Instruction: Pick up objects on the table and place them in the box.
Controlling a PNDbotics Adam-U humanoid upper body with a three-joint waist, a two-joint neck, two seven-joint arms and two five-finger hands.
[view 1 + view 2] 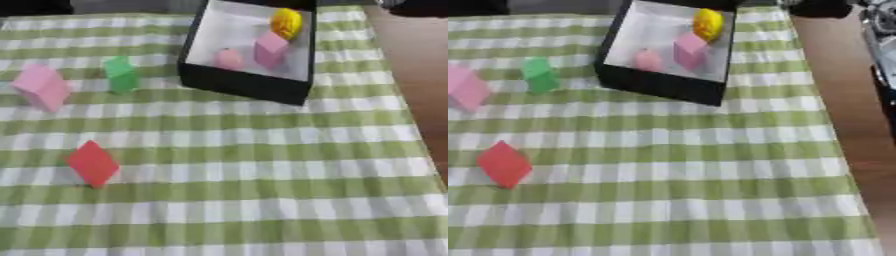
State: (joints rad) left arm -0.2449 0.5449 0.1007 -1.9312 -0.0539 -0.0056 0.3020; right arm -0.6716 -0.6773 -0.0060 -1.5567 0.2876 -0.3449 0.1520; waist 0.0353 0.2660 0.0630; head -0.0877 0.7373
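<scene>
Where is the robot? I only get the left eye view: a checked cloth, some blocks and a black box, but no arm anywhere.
Observer: The right eye view shows a silver and black machine part at its right edge, past the cloth. Whether it is an arm I cannot tell.
Operator: Is it above the box?
Observer: No. It is to the right of the black box, over the bare brown table, which that view shows running down the whole right side of the cloth.
</scene>
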